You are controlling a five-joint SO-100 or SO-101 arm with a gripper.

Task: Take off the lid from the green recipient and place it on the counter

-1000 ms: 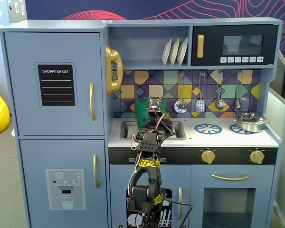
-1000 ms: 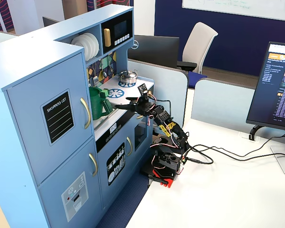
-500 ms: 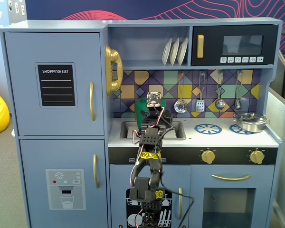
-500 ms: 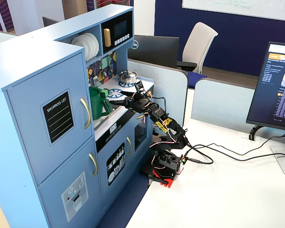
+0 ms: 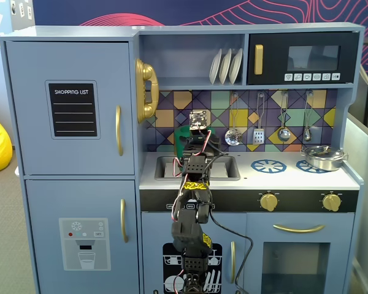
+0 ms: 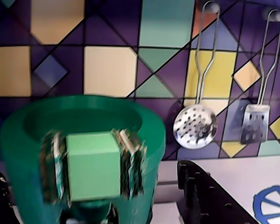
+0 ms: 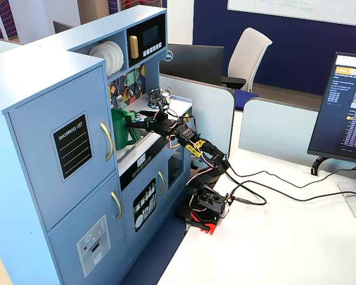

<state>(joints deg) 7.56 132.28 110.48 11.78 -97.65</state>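
The white counter (image 5: 245, 174) carries a silver pan (image 5: 324, 157), and the green recipient (image 7: 121, 133) is at the sink.
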